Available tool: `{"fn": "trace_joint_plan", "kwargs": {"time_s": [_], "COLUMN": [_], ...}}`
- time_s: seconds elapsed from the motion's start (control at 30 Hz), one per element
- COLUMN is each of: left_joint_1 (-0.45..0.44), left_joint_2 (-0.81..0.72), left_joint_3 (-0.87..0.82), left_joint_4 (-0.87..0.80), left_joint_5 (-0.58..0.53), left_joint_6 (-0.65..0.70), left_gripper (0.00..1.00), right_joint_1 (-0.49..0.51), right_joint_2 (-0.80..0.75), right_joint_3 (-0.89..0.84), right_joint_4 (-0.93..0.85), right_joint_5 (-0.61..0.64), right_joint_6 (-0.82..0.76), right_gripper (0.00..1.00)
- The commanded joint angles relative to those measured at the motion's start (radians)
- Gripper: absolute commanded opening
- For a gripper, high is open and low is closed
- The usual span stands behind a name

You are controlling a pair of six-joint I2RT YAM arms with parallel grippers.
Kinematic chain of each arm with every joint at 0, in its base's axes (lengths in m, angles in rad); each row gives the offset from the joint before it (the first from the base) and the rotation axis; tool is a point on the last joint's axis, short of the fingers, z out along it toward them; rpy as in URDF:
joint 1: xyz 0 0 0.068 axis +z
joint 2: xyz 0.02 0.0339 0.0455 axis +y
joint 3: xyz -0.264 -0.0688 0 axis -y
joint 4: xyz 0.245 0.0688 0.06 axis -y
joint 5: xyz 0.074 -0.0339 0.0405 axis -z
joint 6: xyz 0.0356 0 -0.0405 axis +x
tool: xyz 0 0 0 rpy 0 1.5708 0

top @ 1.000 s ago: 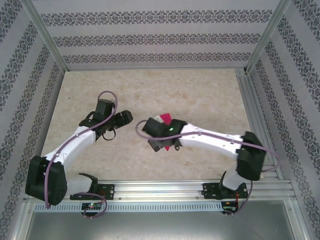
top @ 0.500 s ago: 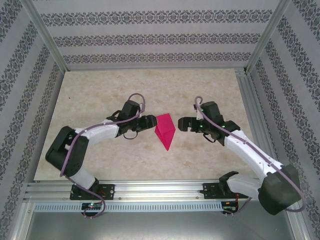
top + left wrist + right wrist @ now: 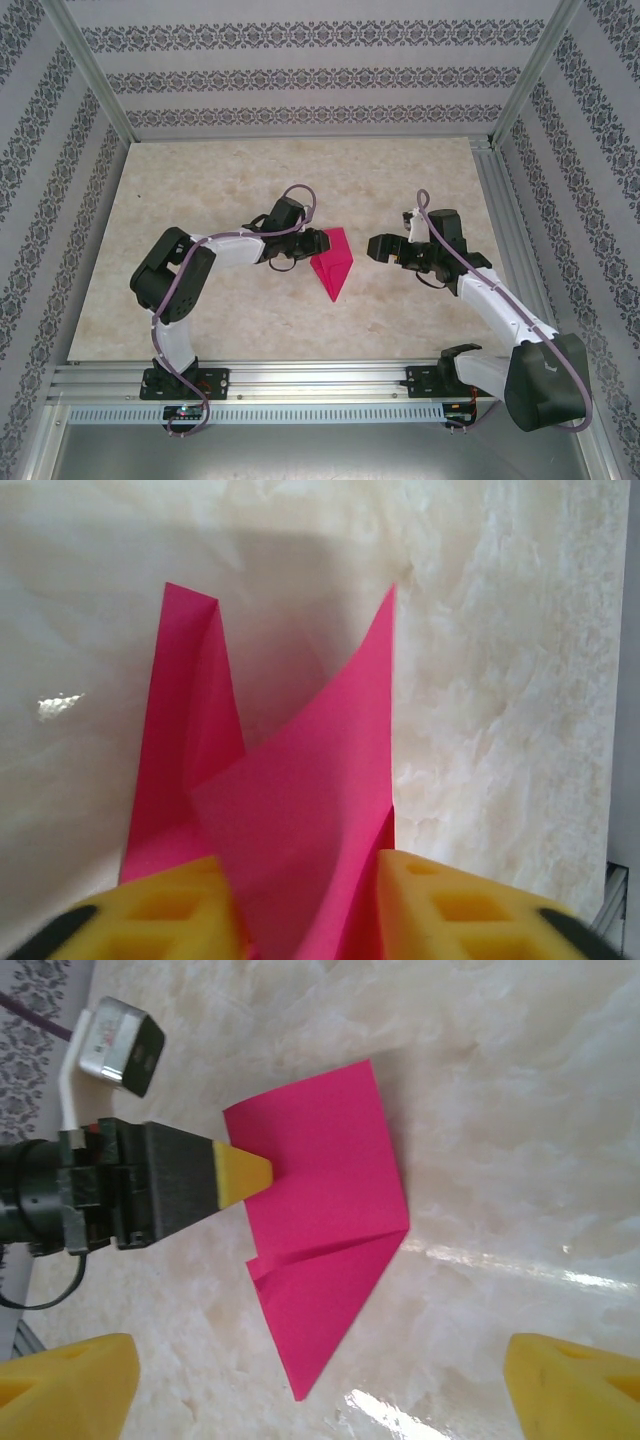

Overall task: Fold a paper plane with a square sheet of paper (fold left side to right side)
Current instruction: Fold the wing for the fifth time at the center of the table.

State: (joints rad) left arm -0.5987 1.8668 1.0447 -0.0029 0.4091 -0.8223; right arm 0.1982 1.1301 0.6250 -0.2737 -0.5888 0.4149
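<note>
Top external: paper (image 3: 332, 262) (pink wedge)

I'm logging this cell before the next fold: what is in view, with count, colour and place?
sheet of paper: one, magenta-pink, folded wedge, mid-table between the arms.
table: one, beige marbled, under everything.
walls: three, pale with dark patterned bands, around the table.
frame rails: several, silver, along the near and right edges.
left arm: one, white and black, reaching the paper's left edge.
right arm: one, white and black, right of the paper, apart.
left fingers: two, yellow, either side of a raised paper flap.
right fingers: two, yellow, wide apart, off the paper.
</note>
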Motion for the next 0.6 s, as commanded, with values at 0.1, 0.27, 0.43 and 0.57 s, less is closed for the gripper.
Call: {"fn": "trace_joint_plan", "kwargs": {"time_s": [0.1, 0.27, 0.43, 0.57], "left_joint_1": [-0.009, -0.006, 0.011, 0.020], "left_joint_2": [-0.028, -0.085, -0.144, -0.175], "left_joint_3": [0.013, -0.002, -0.062, -0.087], "left_joint_4": [0.023, 0.017, 0.130, 0.179], "left_joint_5": [0.031, 0.092, 0.206, 0.269], "left_joint_6": [0.071, 0.147, 0.121, 0.105], "left_gripper": [0.11, 0.01, 0.00, 0.00], "right_joint_1": [-0.065, -0.078, -0.083, -0.082], "right_joint_2": [0.058, 0.132, 0.228, 0.321], "right_joint_3": [-0.043, -0.037, -0.035, -0.024], "right_joint_4": [0.164, 0.250, 0.382, 0.510], "right_joint_5": [-0.205, -0.307, -0.375, -0.441], "right_joint_6": [0.037, 0.024, 0.037, 0.075], "right_gripper": [0.72, 0.66, 0.67, 0.67]}}
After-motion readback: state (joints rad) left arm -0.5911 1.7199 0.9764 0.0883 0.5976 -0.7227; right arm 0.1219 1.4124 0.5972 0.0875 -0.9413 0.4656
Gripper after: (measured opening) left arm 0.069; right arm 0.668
